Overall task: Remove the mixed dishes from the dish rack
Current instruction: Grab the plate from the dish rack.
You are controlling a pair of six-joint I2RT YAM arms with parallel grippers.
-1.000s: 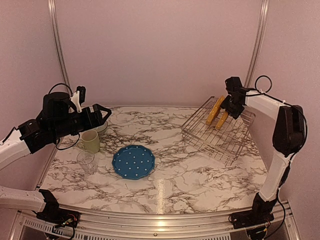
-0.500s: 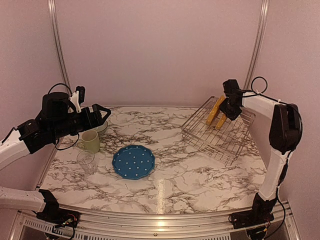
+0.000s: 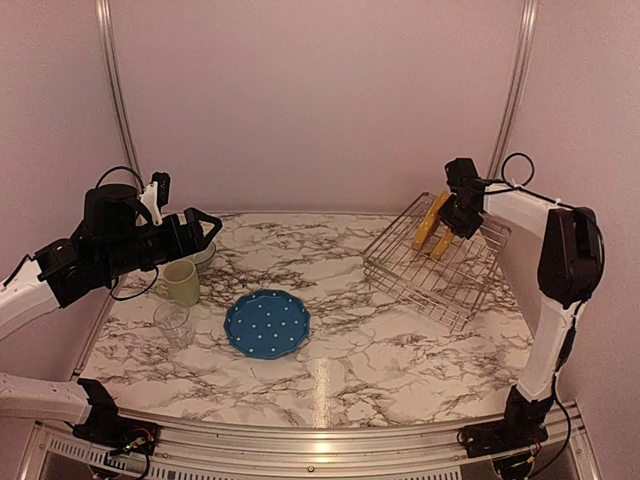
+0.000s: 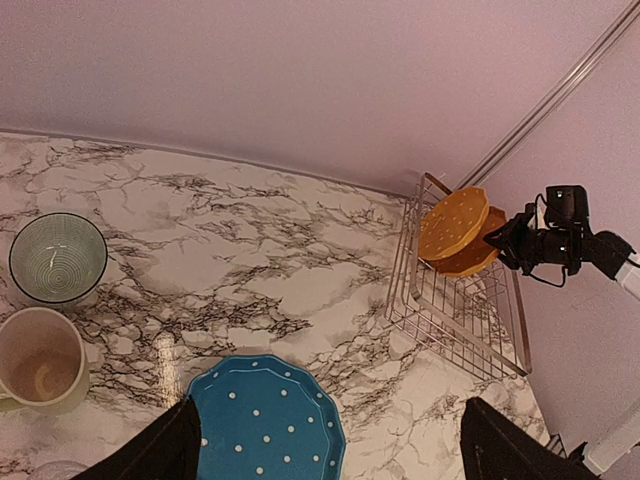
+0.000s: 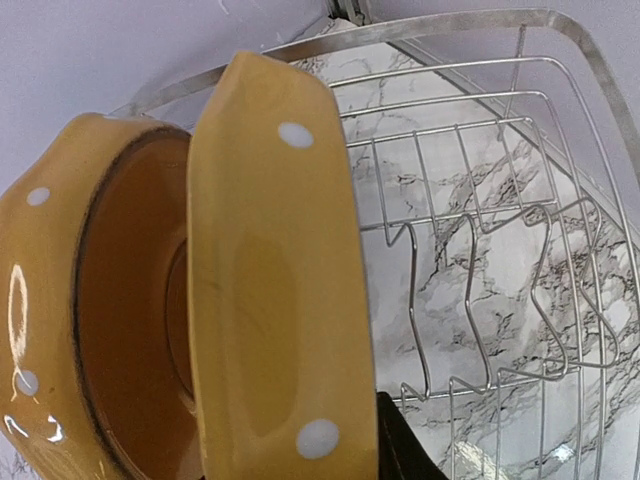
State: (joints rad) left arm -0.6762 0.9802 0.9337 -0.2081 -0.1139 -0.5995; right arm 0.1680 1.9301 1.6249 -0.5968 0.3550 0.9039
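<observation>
The silver wire dish rack (image 3: 440,265) stands at the right, also in the left wrist view (image 4: 455,310). Two yellow-orange dotted plates (image 3: 432,220) (image 3: 445,241) stand upright in its far end. My right gripper (image 3: 456,221) is shut on the rim of the nearer plate (image 5: 270,290). One finger (image 5: 400,440) presses its right side and the other is hidden. The rear plate (image 5: 90,330) is behind it. The blue plate (image 3: 267,323), green mug (image 3: 182,282), glass (image 3: 172,323) and bowl (image 4: 57,257) rest on the table. My left gripper (image 3: 203,228) is open and empty above them.
Marble tabletop (image 3: 340,340) with pink walls at the back and sides. The rack sits close to the right wall. The rack's upright tines (image 5: 480,290) stand bare to the right of the held plate.
My right gripper has shifted slightly left and closer against the yellow plates. The left arm and the dishes on the table have not moved.
</observation>
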